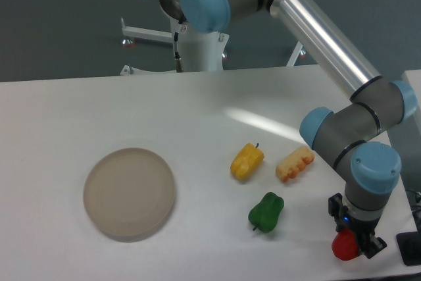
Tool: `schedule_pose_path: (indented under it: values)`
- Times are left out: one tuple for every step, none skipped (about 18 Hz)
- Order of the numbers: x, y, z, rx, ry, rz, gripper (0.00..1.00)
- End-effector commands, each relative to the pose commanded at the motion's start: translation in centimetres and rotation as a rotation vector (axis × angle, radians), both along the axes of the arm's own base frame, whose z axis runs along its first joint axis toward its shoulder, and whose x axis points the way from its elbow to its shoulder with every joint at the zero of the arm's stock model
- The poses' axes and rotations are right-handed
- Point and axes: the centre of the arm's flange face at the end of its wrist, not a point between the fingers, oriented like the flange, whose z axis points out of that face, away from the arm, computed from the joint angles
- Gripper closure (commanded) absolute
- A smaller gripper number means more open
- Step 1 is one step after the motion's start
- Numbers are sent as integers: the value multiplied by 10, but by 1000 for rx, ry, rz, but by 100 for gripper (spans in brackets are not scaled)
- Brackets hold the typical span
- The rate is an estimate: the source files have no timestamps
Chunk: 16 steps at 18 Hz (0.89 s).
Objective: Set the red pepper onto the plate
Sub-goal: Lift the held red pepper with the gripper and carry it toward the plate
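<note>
Gripper (352, 245) clamped on the small glossy red pepper (343, 246) at the table's near right edge.
The round beige plate (129, 193) lies well apart, far left; green pepper (266, 212) and yellow pepper (247, 161) lie between.

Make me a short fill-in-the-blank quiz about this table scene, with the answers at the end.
1. The end effector is at the ____ pepper, near the table's right edge.
2. The plate has ____ peppers on it.
3. The pepper lying nearest the yellow pepper is ____.
4. The plate sits to the ____ of all the peppers in the picture.

Answers: red; no; green; left
</note>
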Motion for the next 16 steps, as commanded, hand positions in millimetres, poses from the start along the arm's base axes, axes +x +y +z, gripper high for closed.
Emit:
schedule_pose_path:
  values:
    - [0, 0, 3, 4, 2, 0, 47]
    - [1, 0, 5, 7, 2, 1, 47]
    - [5, 1, 7, 4, 3, 0, 47]
    - [12, 4, 10, 4, -2, -1, 47]
    - [21, 6, 12, 1, -11, 6, 47]
    - [26, 6, 15, -2, -17, 17, 47]
    - [35, 5, 20, -10, -30, 20, 47]
    - [41, 2, 28, -16, -50, 22, 47]
    - [46, 0, 37, -13, -71, 31, 47]
    - [51, -2, 47, -9, -93, 48, 48]
    - [56, -5, 57, -6, -115, 71, 48]
    - [63, -11, 70, -9, -132, 97, 48]
    - [72, -20, 79, -28, -157, 107, 48]
    - [79, -26, 84, -33, -175, 122, 48]
    - [86, -33, 89, -36, -186, 140, 48]
    - [102, -39, 93, -43, -204, 166, 48]
